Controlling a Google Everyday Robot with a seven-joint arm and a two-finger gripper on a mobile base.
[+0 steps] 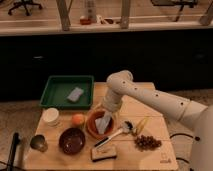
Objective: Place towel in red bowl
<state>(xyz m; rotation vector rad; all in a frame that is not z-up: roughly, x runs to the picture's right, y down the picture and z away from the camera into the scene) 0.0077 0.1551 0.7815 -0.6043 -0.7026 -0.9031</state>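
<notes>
Tbl (150, 107), grey towel (103, 123) in bowl (91, 129), jaws above

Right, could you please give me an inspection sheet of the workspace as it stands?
Surface: wooden table, crowded.
Job's things: towel lies in the red bowl.
Clutter: green tray holding a grey block; white cup; orange; dark bowl; spoon; banana; grapes; brush; metal cup.
Grippers: gripper just above the red bowl, at the towel.
Cables: nothing seen.
Surroundings: dark counter behind the table; office chair beyond it.
</notes>
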